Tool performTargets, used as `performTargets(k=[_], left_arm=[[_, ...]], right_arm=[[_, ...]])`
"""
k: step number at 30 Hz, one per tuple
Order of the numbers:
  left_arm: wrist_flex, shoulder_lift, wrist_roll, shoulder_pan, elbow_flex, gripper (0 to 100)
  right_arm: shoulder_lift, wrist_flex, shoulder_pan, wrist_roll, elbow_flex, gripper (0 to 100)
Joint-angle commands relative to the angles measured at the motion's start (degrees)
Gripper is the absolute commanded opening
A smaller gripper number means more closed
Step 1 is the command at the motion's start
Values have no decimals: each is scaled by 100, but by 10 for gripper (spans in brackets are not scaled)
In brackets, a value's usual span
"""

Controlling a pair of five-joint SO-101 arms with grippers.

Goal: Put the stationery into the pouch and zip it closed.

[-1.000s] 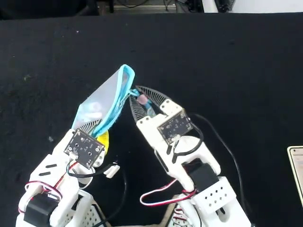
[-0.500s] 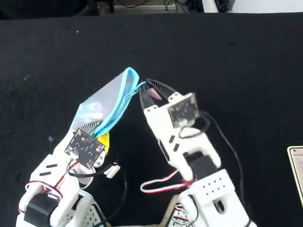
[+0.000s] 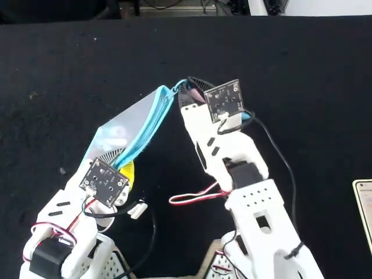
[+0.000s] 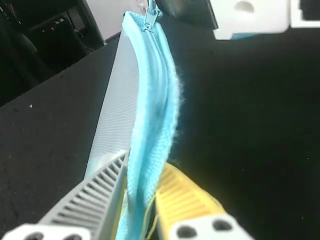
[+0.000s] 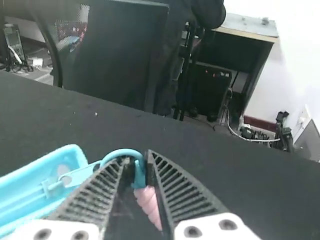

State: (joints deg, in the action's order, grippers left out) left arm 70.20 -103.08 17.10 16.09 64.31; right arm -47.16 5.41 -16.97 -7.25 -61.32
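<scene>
High view: pouch (image 3: 132,119) strung taut over the table (image 3: 302,70) left of its middle, well off the far edge, left gripper (image 3: 119,163) clamped on its near end, right gripper (image 3: 189,93) pinched shut on the pull loop (image 3: 179,86) at the far end; likely failure: thin loop slipping free under further pull, or fabric tugged out of the left grip. Left wrist view: adds zip slider (image 4: 150,19) at the far tip, grey and yellow fingers (image 4: 95,200) squeezing the fabric. Right wrist view: adds the loop pinched at the fingertips, a pink lump (image 5: 148,202) just beneath, unidentifiable.
</scene>
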Motion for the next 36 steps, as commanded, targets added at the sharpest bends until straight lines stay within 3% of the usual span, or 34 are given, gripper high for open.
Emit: performTargets(k=[1,7,30,33,36], left_arm=[[79,26,18,-13,-22,30],[79,26,18,-13,-22,30],[79,26,26,-13,-22,30],[79,26,26,-13,-22,30],[79,26,0,-13,-22,30]], right_arm=[[259,-475,545,88,347,11],[734,-1029,967,905,347,11],[804,-1002,1213,905,382,25],[760,-651,1125,914,444,68],[743,-369,949,905,497,51]])
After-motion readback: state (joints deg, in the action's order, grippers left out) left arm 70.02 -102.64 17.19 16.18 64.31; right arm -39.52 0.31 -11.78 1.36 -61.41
